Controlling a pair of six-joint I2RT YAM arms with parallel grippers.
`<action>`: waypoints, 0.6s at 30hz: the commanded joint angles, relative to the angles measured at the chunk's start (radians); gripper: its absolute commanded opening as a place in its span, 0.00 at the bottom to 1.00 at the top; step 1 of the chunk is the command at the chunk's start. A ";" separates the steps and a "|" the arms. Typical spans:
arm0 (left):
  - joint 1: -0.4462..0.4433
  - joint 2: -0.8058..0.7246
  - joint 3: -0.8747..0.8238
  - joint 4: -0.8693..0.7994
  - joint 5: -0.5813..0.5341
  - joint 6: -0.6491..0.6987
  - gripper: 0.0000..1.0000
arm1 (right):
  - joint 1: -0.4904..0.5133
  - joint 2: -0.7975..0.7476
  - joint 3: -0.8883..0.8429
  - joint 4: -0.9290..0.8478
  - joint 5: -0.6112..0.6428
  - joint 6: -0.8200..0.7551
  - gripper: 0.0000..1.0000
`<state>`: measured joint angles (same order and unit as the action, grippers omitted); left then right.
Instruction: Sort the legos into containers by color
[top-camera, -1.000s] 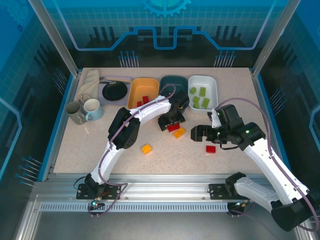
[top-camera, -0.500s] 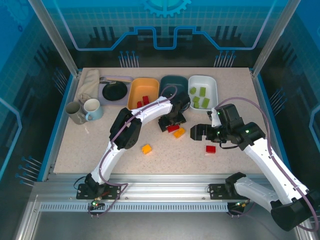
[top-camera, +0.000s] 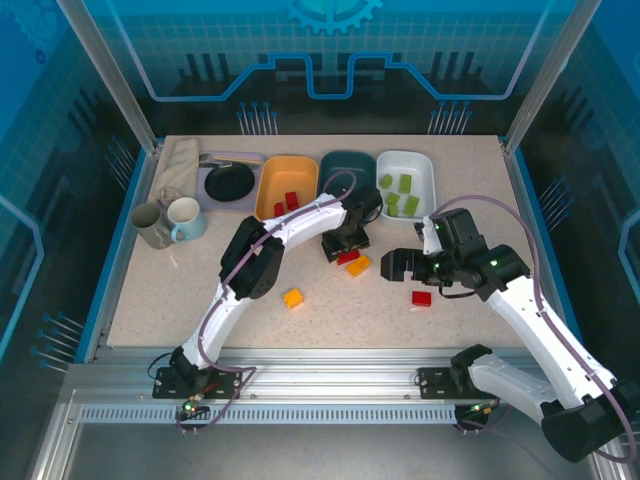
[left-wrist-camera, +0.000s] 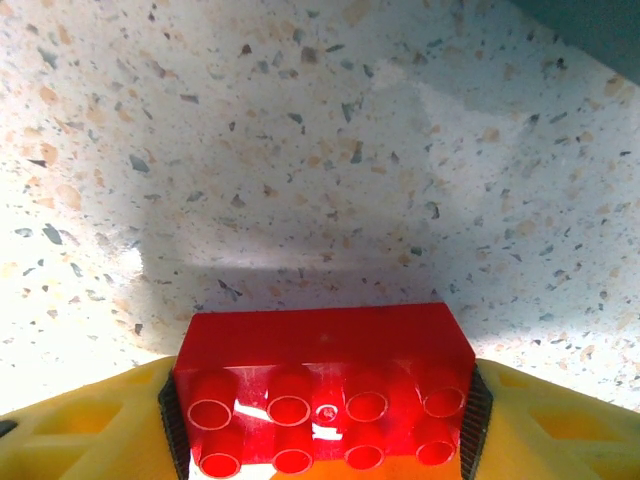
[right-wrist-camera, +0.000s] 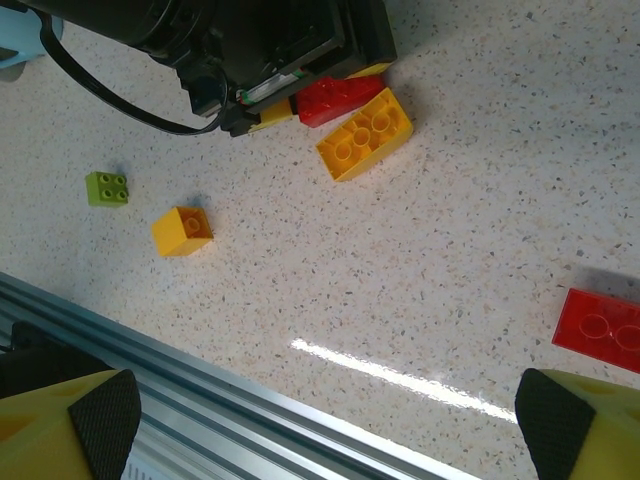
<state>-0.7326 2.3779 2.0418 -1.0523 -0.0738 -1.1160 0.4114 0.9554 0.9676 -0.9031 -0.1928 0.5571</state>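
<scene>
Clearly the left gripper (left-wrist-camera: 322, 425) pinches a red brick (left-wrist-camera: 325, 350) at six o'clock from the teal tub (top-camera: 343, 164). Right gripper (top-camera: 397, 266) gapes wide, empty.

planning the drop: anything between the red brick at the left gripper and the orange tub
Nothing visible but the left arm does. The red brick sits between the pads of the left gripper; the orange tub lies farther back, to its left. The yellow brick lies on the opposite side. The arm's own link hides part of that stretch.
</scene>
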 joint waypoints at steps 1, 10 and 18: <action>-0.019 -0.056 -0.053 -0.006 -0.043 0.028 0.58 | -0.013 -0.004 -0.012 0.011 -0.019 -0.002 0.99; 0.022 -0.328 -0.191 -0.002 -0.116 0.089 0.57 | -0.010 -0.001 0.007 0.052 -0.061 -0.039 0.98; 0.209 -0.415 -0.178 0.030 -0.125 0.237 0.56 | 0.083 0.083 0.039 0.330 -0.117 0.000 0.97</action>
<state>-0.5858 1.9533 1.8462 -1.0191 -0.1684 -0.9649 0.4583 0.9989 0.9714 -0.7261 -0.2756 0.5385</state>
